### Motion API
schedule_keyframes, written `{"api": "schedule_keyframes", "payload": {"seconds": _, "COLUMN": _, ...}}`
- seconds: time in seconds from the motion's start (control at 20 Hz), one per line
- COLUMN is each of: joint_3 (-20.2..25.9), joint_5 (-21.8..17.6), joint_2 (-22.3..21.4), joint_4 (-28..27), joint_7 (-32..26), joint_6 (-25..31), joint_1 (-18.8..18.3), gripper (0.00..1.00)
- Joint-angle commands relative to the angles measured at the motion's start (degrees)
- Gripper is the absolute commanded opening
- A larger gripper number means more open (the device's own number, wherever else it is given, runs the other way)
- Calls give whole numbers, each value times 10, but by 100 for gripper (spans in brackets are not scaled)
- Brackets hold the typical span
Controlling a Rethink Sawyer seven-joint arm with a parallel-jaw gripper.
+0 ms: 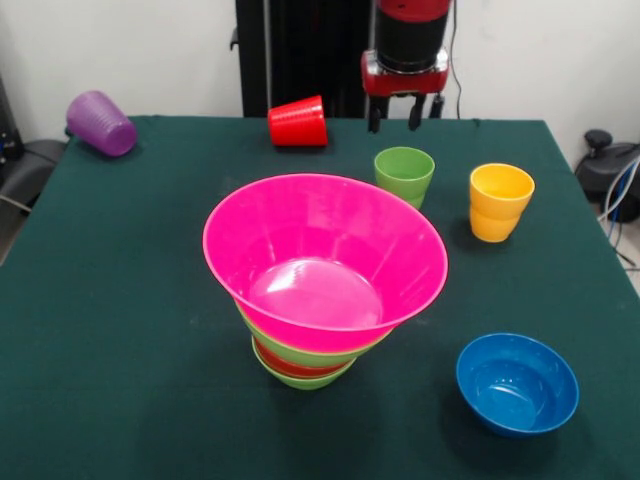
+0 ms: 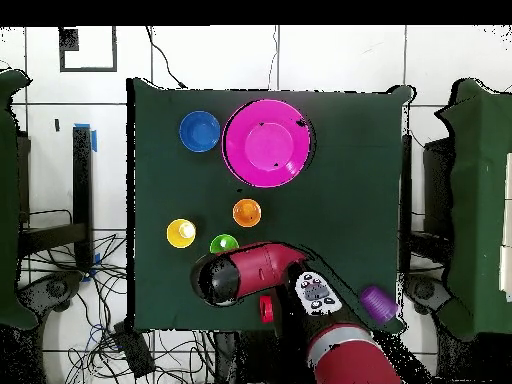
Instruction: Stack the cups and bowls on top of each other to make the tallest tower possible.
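Four bowls form the tower (image 1: pixel 320 300), mid-table toward the near edge: a small green bowl (image 1: pixel 305 380) at the base, a red-orange one (image 1: pixel 290 366) in it, a larger green one (image 1: pixel 300 350) above, and the huge pink bowl (image 1: pixel 325 255) on top, upright and tilted slightly. One blue bowl (image 1: pixel 517 383) stands apart, right of the tower, upright.

Cups seen: five. The green cup (image 1: pixel 404 175) stands upright just behind the pink rim; the yellow cup (image 1: pixel 500 201) stands upright to its right. The red cup (image 1: pixel 298 122) lies on its side at the far edge; the purple cup (image 1: pixel 100 123) lies on its side at the far left corner. The orange cup (image 2: pixel 247 212) shows only from overhead, beside the tower; the pink bowl hides it from the front.

One gripper (image 1: pixel 394 115) hangs above the far edge, between red and green cups, fingers apart, holding nothing.
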Motion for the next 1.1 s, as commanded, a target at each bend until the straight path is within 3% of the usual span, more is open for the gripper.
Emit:
{"api": "schedule_keyframes", "payload": {"seconds": 0.05, "joint_3": -6, "joint_5": -51, "joint_2": 61, "joint_4": -44, "joint_7": 18, "joint_6": -66, "joint_1": 1, "gripper": 100}}
{"api": "schedule_keyframes", "payload": {"seconds": 1.1, "joint_3": -38, "joint_5": -68, "joint_2": 127, "joint_4": -82, "joint_7": 25, "joint_6": -134, "joint_1": 20, "gripper": 100}}
